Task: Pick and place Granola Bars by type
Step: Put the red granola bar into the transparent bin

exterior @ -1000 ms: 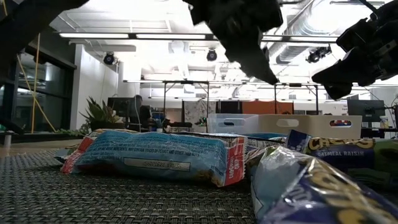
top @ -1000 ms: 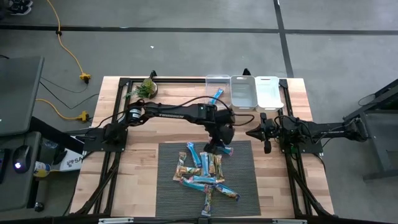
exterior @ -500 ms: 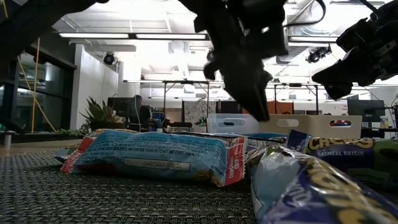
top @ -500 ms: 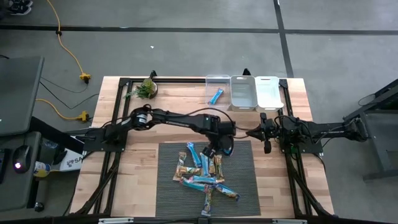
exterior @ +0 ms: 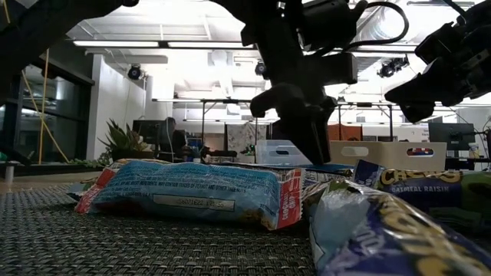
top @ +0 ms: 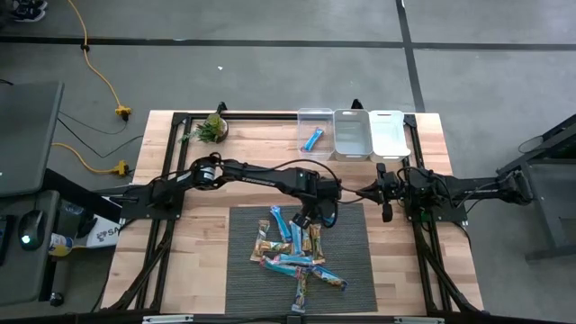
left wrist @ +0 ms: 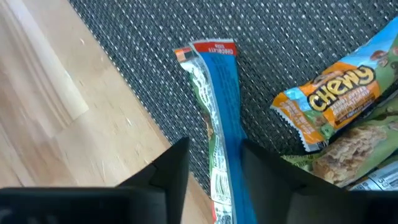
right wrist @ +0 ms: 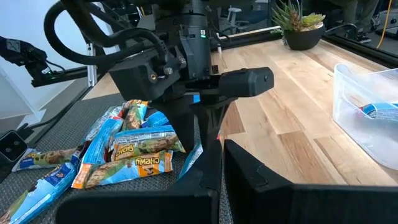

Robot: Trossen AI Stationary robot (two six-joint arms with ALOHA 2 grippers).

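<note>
Several granola bars lie in a loose pile on a dark ribbed mat; they are mostly blue, and some are orange and tan. My left gripper is low over the pile's far right side, open. Its fingers stand on either side of a blue bar that lies on the mat near the mat's edge. Another blue bar lies in the leftmost clear bin. My right gripper hovers shut over the wood to the right of the mat. My left gripper comes at the blue bar from above, pointing down, with one finger and the other finger astride the bar's lower half and lying across its length. The bar rests on the mat. Whether the fingers touch it, I cannot tell.
Three bins stand in a row at the table's far edge: one clear, one grey and one white. A small potted plant sits at the far left. Bare wood surrounds the mat.
My left gripper has come down almost straight to the blue bar, which it now straddles. The bars have not moved.
</note>
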